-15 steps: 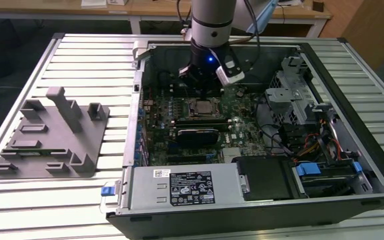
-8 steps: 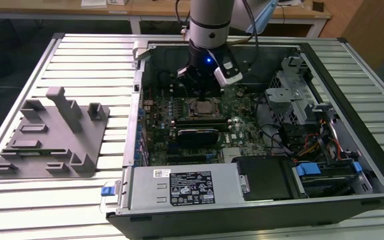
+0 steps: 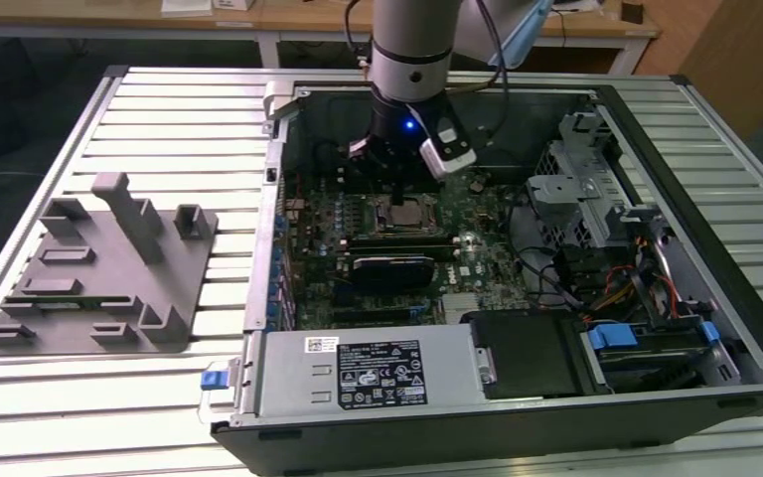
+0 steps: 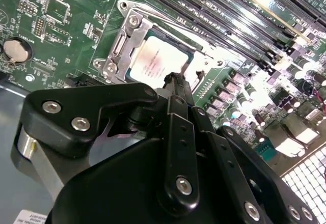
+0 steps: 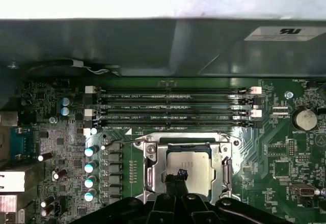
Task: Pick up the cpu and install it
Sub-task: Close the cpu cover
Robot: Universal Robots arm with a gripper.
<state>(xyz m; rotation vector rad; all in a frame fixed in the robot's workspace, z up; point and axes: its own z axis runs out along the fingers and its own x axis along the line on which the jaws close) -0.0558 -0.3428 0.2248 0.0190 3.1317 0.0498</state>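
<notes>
The cpu, a flat square chip with a shiny silver top, lies flat inside the metal-framed socket on the green motherboard. The first wrist view shows the cpu level in the socket frame. My gripper hangs just above one edge of the chip, its black fingers drawn together to a narrow tip with nothing between them. Seen from the exterior view, the gripper is low inside the open computer case, directly over the cpu.
Several memory slots run beside the socket. The case walls surround the board, with a power supply at the near edge, and a drive cage and cables to the exterior view's right. A grey fixture lies on the slatted table.
</notes>
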